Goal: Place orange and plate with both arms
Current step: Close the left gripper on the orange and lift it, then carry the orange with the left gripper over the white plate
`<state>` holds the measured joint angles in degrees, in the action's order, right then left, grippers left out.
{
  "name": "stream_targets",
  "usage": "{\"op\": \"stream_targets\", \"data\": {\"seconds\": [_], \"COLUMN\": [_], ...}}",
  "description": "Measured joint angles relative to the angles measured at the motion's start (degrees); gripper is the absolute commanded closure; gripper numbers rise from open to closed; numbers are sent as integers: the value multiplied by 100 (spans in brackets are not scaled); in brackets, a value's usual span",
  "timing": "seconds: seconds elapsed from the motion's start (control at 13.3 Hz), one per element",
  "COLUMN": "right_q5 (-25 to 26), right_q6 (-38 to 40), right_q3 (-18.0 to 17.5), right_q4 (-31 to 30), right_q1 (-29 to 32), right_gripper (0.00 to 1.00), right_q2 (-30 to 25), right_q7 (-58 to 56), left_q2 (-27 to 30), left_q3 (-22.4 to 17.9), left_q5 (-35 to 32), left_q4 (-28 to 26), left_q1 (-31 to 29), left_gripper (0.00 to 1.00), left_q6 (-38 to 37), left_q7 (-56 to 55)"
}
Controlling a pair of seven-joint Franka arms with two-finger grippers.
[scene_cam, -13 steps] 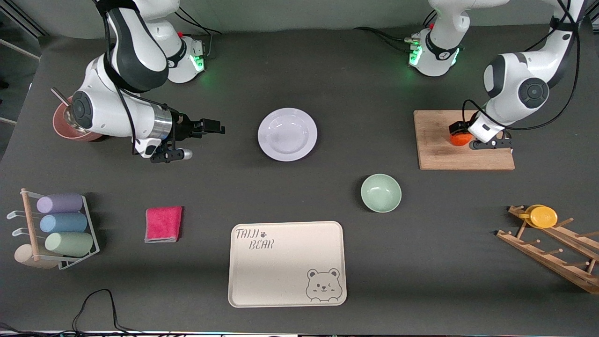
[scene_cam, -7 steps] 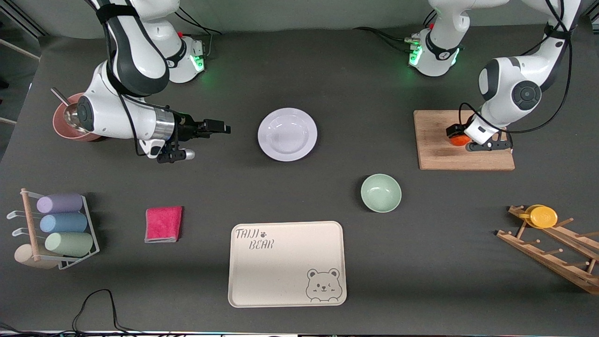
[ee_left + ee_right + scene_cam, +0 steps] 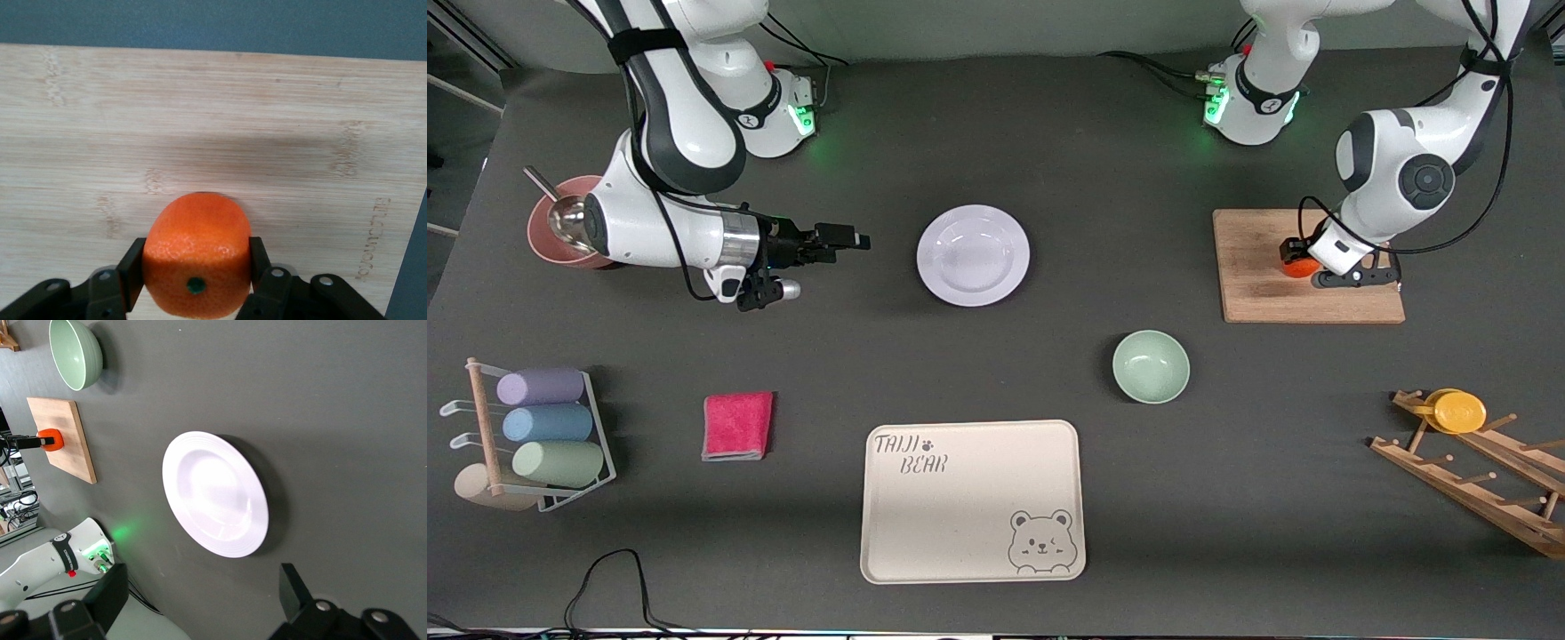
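Front view first: the left gripper (image 3: 1301,263) sits at the upper right of the frame, down on the wooden cutting board (image 3: 1263,293), with its fingers pinched onto the orange (image 3: 1296,266). The right gripper (image 3: 852,240) is at upper left, pointing toward the plate (image 3: 973,255), which lies flat on the dark table (image 3: 1049,133) in the upper middle. Fingers are spread wide with nothing between them, and they stop short of the plate's rim. Lower down there's a mint-green bowl (image 3: 1151,366) and a beige bear tray (image 3: 973,501).

Left wrist view: the orange (image 3: 197,254) fills the bottom centre, squeezed between both black fingers (image 3: 131,273), resting on the pale board (image 3: 200,120). Green stem dot faces the camera.

Right wrist view: the plate (image 3: 215,494) is dead centre, empty. The two fingertips (image 3: 292,587) poke up from the bottom edge, far apart. Upper left corner shows the bowl (image 3: 75,352) and the board with the orange (image 3: 51,439) in the other gripper.
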<state>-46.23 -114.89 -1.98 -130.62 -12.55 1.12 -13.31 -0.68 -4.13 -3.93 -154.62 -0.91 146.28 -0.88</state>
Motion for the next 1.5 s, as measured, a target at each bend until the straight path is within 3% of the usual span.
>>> {"op": "stream_targets", "data": {"seconds": [0.22, 0.38, 0.53, 0.75, 0.97, 1.27, 1.5], "right_q5": [-165, -309, -382, -550, -600, -702, -824], "right_q6": [4, 4, 5, 5, 5, 5, 6], "right_q3": [199, 203, 197, 196, 195, 194, 190], "right_q4": [-81, -103, -116, -139, -145, -149, -159], "right_q1": [20, 8, -5, -6, -8, -12, -21], "right_gripper": [0, 0, 0, 0, 0, 0, 0], "right_q2": [138, 168, 186, 229, 306, 434, 471], "right_q7": [-429, -475, -547, -674, -912, -1060, -1060], "left_q2": [60, 381, 862, 1214, 1232, 1130, 731], "left_q3": [1, 3, 7, 107, 381, 938, 1971], "left_q5": [0, 1, 1, -1, 7, 279, 554], "left_q4": [62, 407, 1184, 2922, 4306, 4734, 4937], "left_q1": [0, 0, 0, 29, 91, 113, 146], "left_gripper": [100, 100, 100, 100, 100, 100, 100], "left_q6": [-161, -994, -2354, -4413, -5660, -5886, -5706], "left_q7": [-2, -5, -6, -6, -12, -605, -2165]}}
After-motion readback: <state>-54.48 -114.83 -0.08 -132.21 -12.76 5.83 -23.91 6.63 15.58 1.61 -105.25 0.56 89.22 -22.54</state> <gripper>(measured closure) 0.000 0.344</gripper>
